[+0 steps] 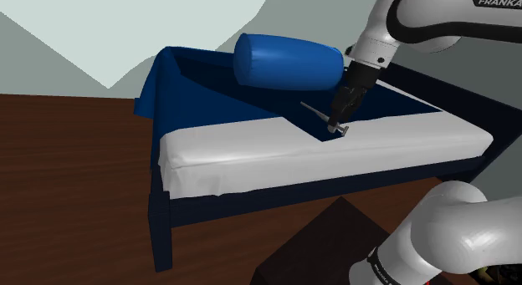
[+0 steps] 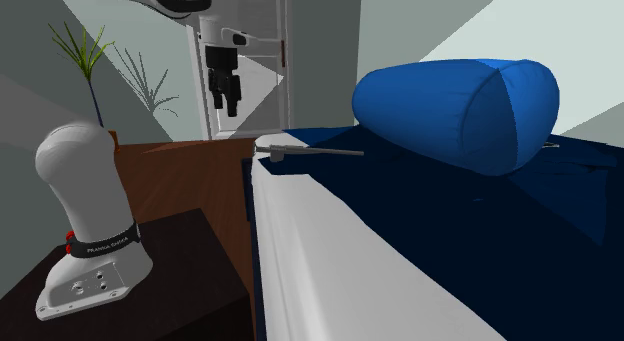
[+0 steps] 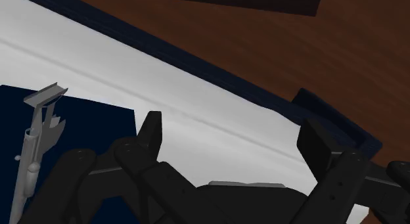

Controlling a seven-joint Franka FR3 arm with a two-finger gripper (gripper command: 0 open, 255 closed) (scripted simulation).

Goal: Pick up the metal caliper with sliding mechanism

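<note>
— Where is the caliper from where you hang?

— The caliper [image 3: 34,147] lies flat on the bed, below my pincer [image 3: 233,124] and off past the outer side of one finger [image 3: 151,127], not between the two. Its jaw end sits just where the dark blue cover [image 3: 85,124] meets the white sheet [image 3: 197,104]. The long beam runs away from my pincer over the blue.

— Any writing you can read?

— My upper arm link carries FRANKA [image 1: 500,1] in white capitals. The black band [image 2: 100,247] round my base has small white lettering, too small for me to read with certainty.

— Shapes and stuff?

— The caliper is grey and looks like metal. It is a slim straight bar with stepped jaws at one end and the slider close behind them. The sheet is smooth and white, rounding softly over the mattress edge under my pincer, and the cover is plain deep navy. Past the caliper from my pincer lies a fat bright blue bolster [image 2: 455,99], a cylinder on its side. The bed frame [image 1: 251,200] is dark navy and the floor [image 1: 67,158] is brown wood. My stand [image 2: 170,279] is a dark box.

— And the pincer itself?

— It is released. My two black fingers stand wide apart, with the white sheet showing in the gap beneath them. They grip nothing and touch nothing. The pincer hangs fingers-down above the bed's edge, near the caliper's jaw end and clear of it.
</note>
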